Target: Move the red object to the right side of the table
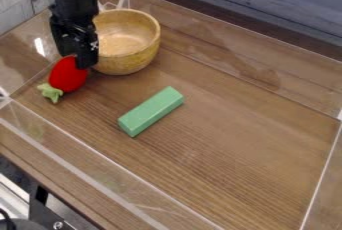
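Note:
The red object [64,75], a small strawberry-like toy with a light green leafy cap at its lower left, lies on the brown table [227,144] near the left wall. My black gripper [78,58] points straight down right over the toy's upper right part, its fingers low and spread around it. The jaws stand open; I cannot tell whether a finger touches the toy. The toy's top is partly hidden behind the fingers.
A wooden bowl [127,40] stands just right of the gripper, close to its fingers. A green rectangular block [150,111] lies slantwise near the table's middle. Low clear plastic walls [321,189] edge the tabletop.

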`<state>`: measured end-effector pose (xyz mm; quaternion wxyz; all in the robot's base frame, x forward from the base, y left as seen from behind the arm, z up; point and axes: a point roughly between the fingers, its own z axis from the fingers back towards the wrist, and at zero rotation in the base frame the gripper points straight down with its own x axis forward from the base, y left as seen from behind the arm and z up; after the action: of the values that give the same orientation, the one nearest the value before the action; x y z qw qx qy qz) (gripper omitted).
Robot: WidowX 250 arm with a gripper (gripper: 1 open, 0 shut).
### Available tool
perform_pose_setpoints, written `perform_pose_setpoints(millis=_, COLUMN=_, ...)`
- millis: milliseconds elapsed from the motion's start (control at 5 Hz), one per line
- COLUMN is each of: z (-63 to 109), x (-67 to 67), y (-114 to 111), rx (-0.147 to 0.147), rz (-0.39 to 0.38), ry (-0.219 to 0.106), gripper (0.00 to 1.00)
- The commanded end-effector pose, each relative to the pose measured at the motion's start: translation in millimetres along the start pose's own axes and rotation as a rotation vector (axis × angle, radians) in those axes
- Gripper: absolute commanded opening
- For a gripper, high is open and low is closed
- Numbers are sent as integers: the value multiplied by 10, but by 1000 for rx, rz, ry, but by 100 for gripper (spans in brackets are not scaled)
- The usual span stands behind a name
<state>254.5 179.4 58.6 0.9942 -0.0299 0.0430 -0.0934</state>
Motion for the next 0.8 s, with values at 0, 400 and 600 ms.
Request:
perform_pose_setpoints(millis=0, z=138, x=35, y=88, rx=33, rz=15, ry=-36, gripper=100)
perform_pose_setpoints(millis=400, z=131, x=44, y=95, rx=21, rz=24, ry=-33, gripper=100)
perform_pose_setpoints(millis=600, z=134, x=46, y=97, rx=14, rz=28, ry=-32, gripper=100)
